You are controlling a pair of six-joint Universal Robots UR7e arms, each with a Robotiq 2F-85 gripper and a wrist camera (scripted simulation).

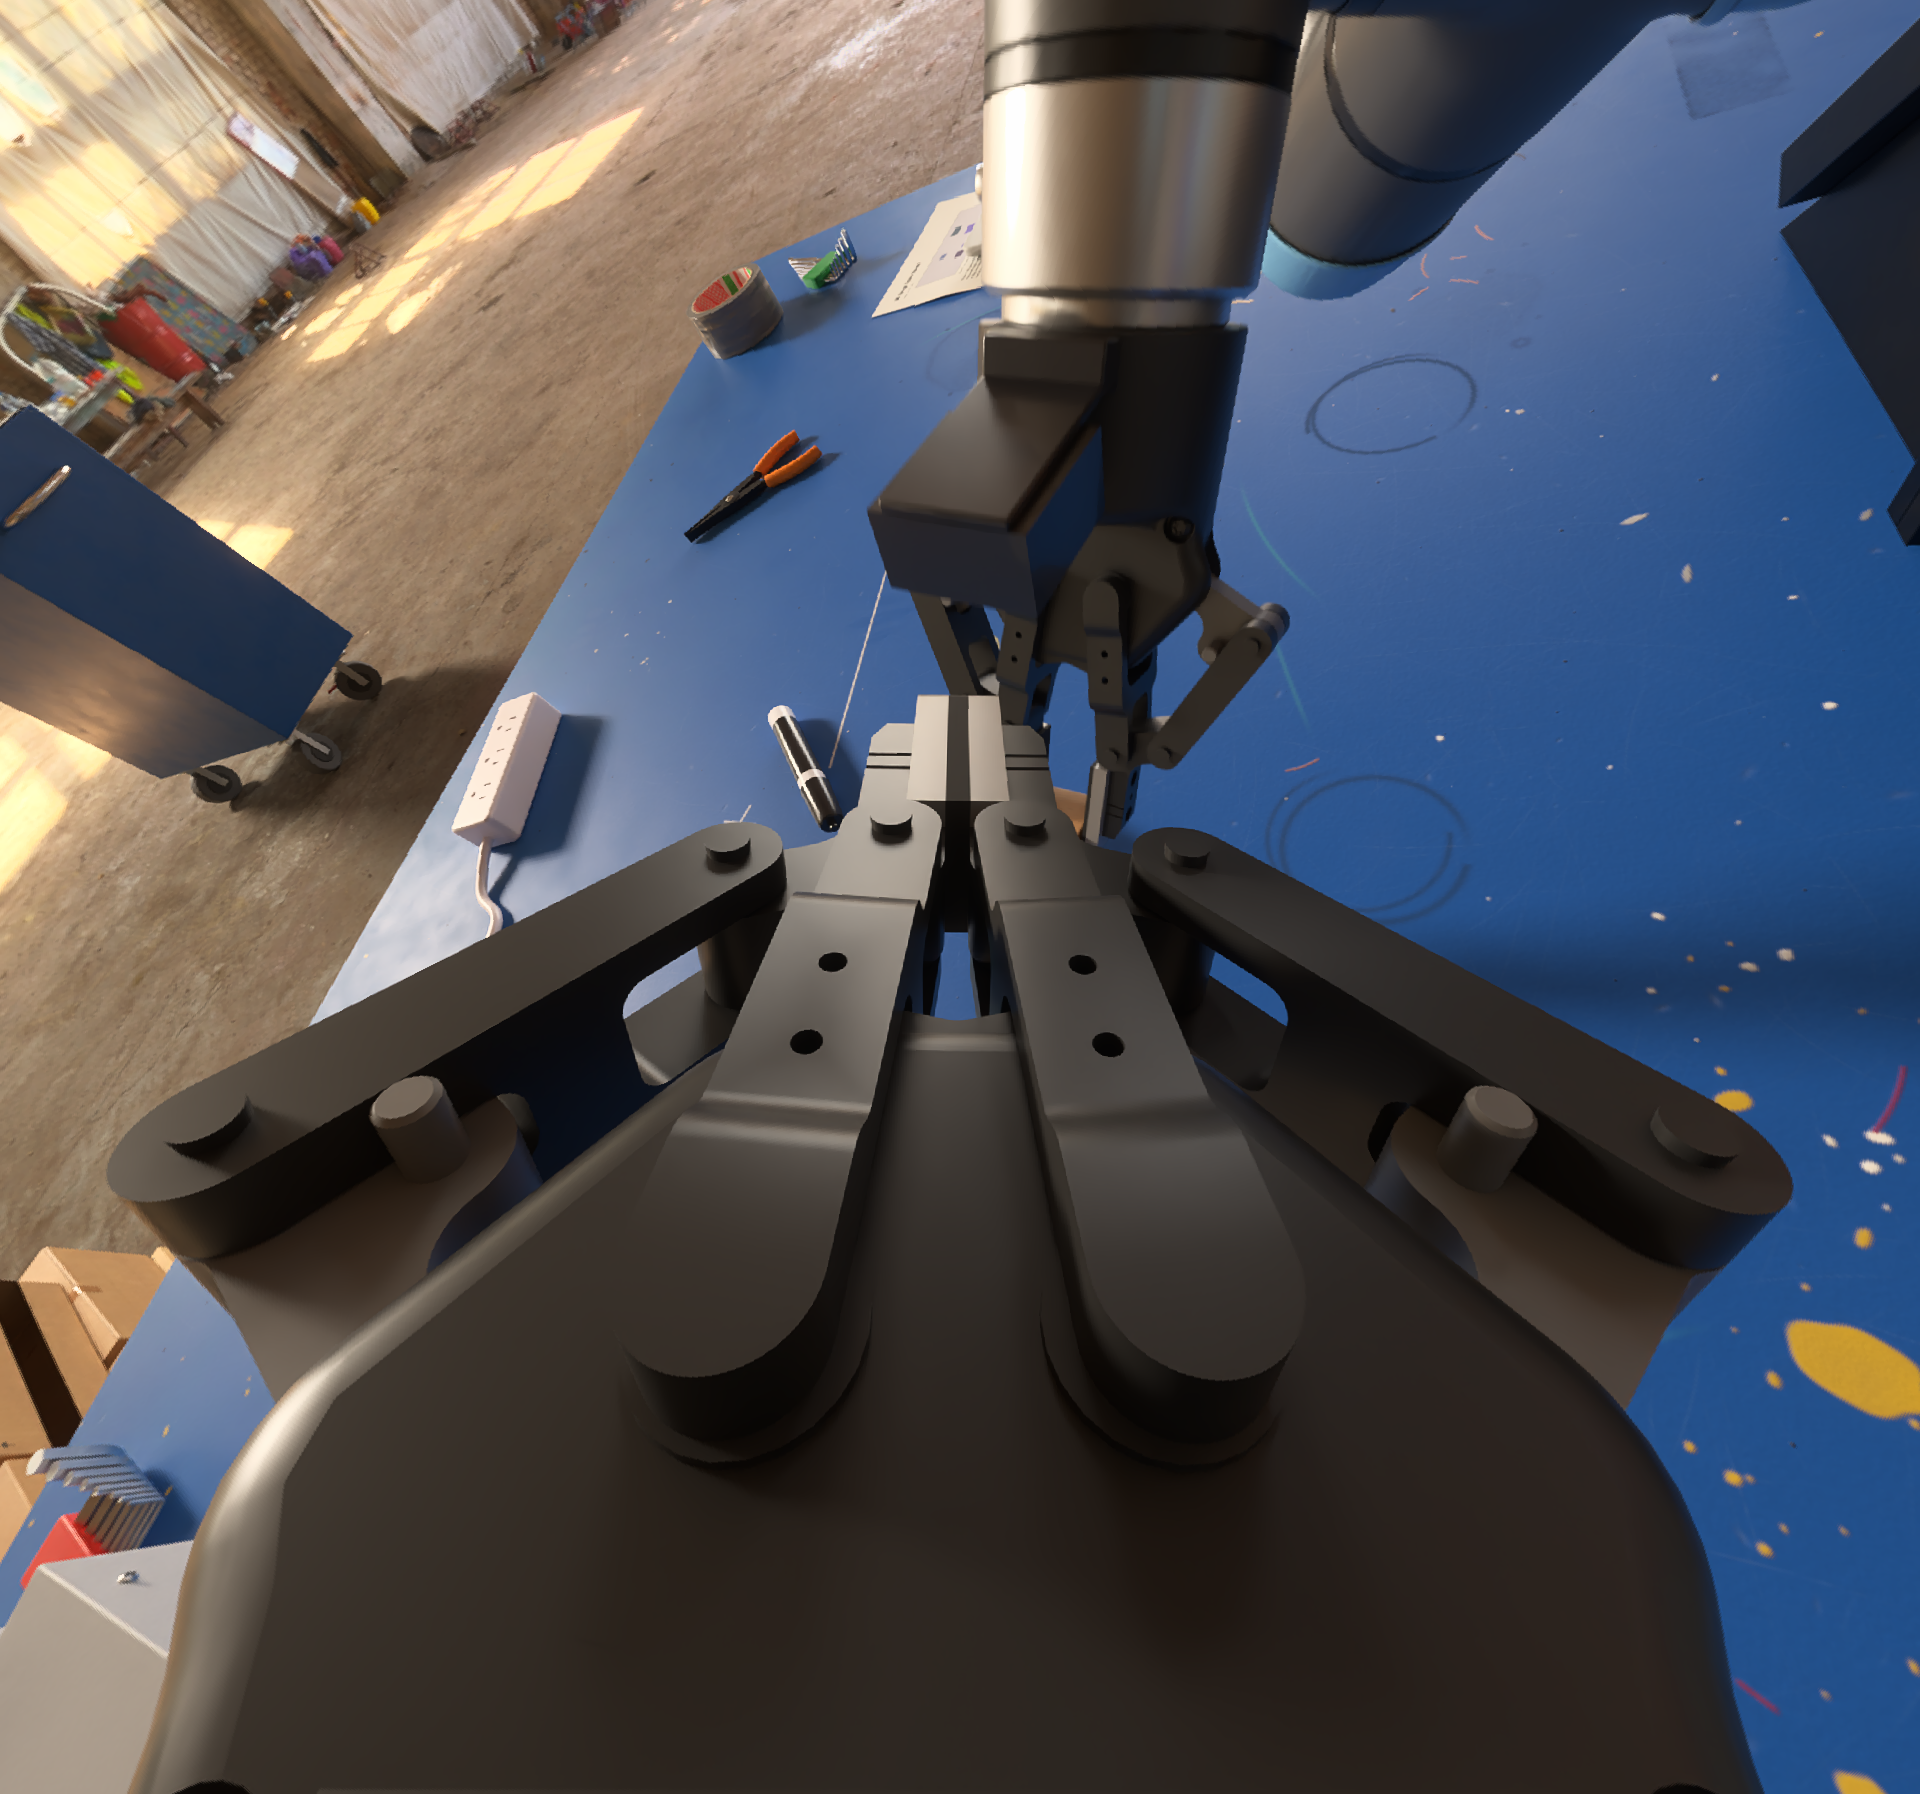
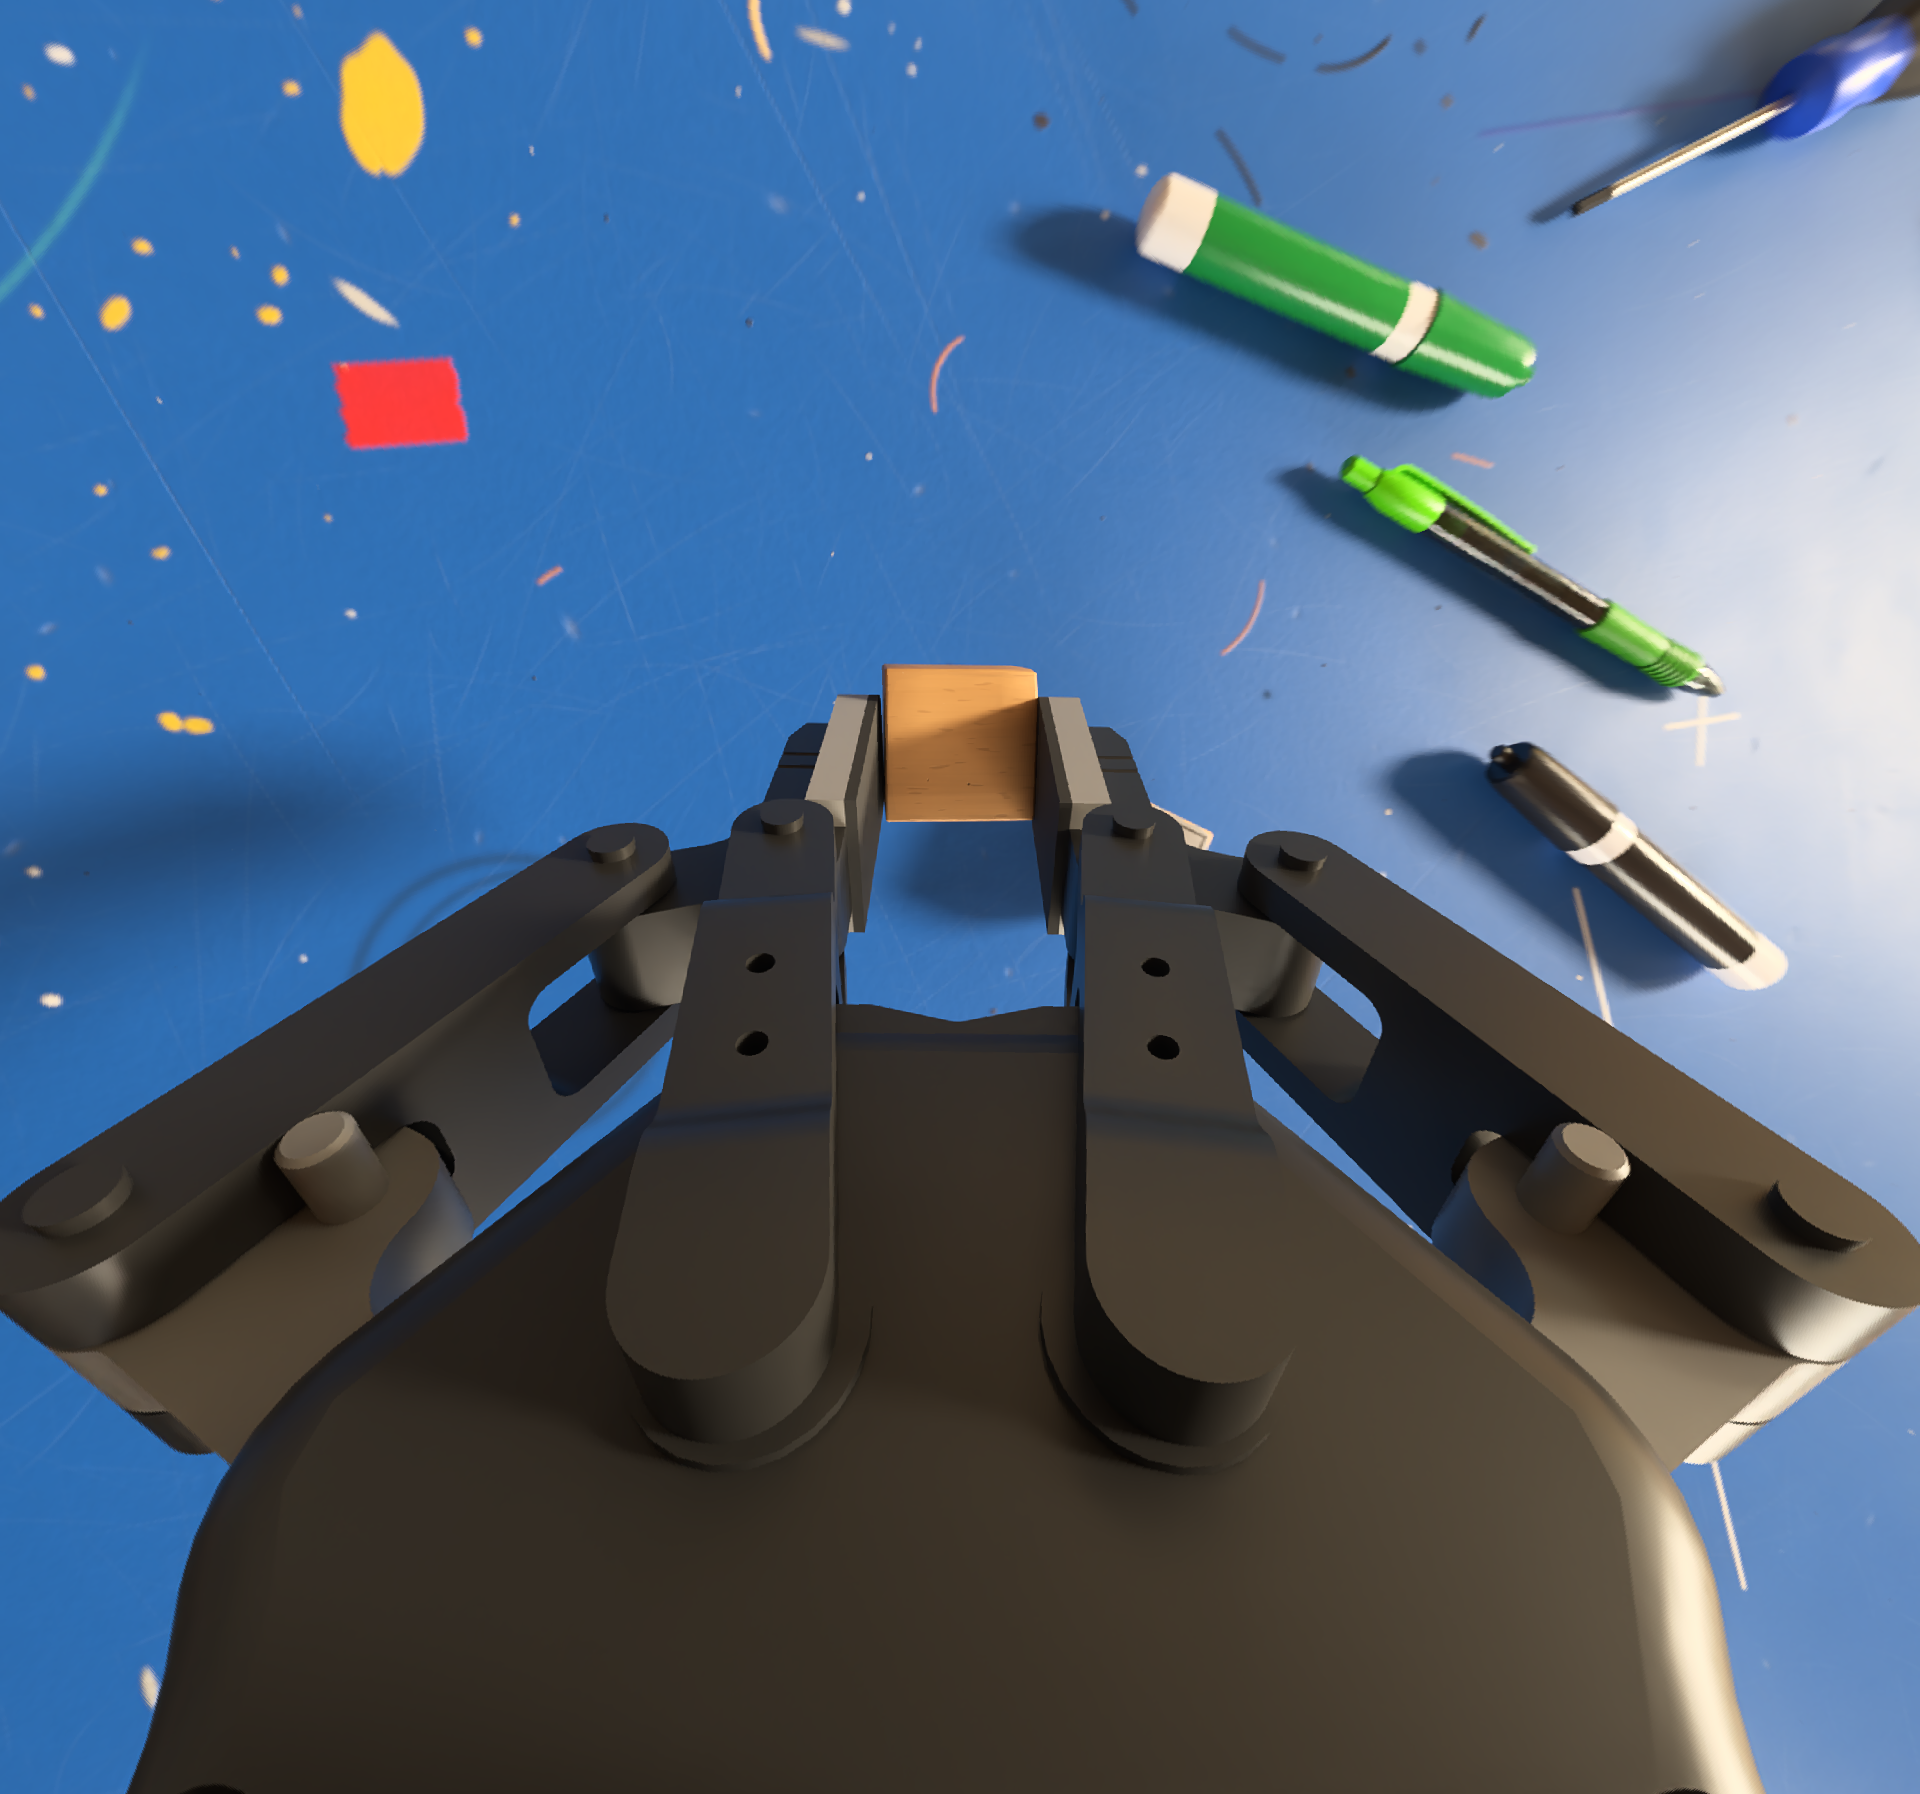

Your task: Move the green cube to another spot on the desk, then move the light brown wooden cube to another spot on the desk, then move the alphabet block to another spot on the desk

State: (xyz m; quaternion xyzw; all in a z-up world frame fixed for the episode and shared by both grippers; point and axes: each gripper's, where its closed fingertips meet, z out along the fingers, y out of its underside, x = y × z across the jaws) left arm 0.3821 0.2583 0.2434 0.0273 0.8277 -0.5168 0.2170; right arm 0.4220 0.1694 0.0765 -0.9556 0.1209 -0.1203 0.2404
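In the right wrist view my right gripper (image 2: 959,752) is shut on the light brown wooden cube (image 2: 958,747), which sits between the two pads above the blue desk (image 2: 623,549). In the left wrist view my left gripper (image 1: 958,752) is shut and empty, its pads pressed together over the desk (image 1: 1558,653). The right arm and gripper (image 1: 1112,799) stand just beyond it, with a sliver of the wooden cube (image 1: 1070,806) showing at its fingers. The green cube and the alphabet block are not in view.
Right wrist view: a green marker (image 2: 1335,284), a green pen (image 2: 1527,575), a black marker (image 2: 1636,866) and a blue screwdriver (image 2: 1766,118) lie to the right. Left wrist view: black marker (image 1: 802,765), white power strip (image 1: 506,768), orange pliers (image 1: 753,485), tape roll (image 1: 736,310), desk's left edge.
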